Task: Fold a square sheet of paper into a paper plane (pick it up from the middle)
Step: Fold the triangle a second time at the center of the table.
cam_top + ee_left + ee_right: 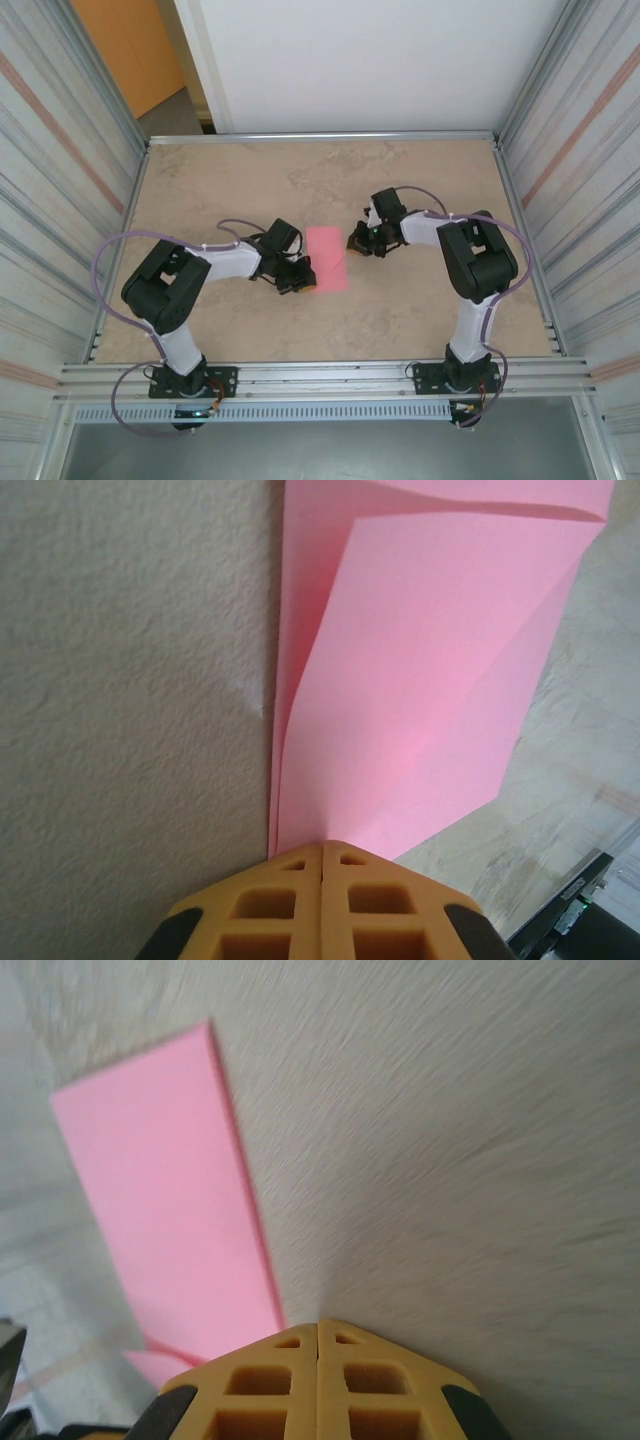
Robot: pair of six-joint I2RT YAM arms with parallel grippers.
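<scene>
Flanking folded pink sheet (328, 258): left gripper (321, 848) seemingly touching, right gripper (318, 1325) beside.

Top view: from high behind the arm bases (190, 380), tilted down over the whole table (250, 180). Wrist views: low and very close, facing the paper (430, 680) from opposite sides. Shared by all three: paper and table.

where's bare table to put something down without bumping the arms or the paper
Widest free patch: the far strip of table between the pink paper and the back wall. Also bare: the near strip between the left arm base and right arm base. Crowded: the centre, where the left gripper and right gripper flank the paper.
</scene>
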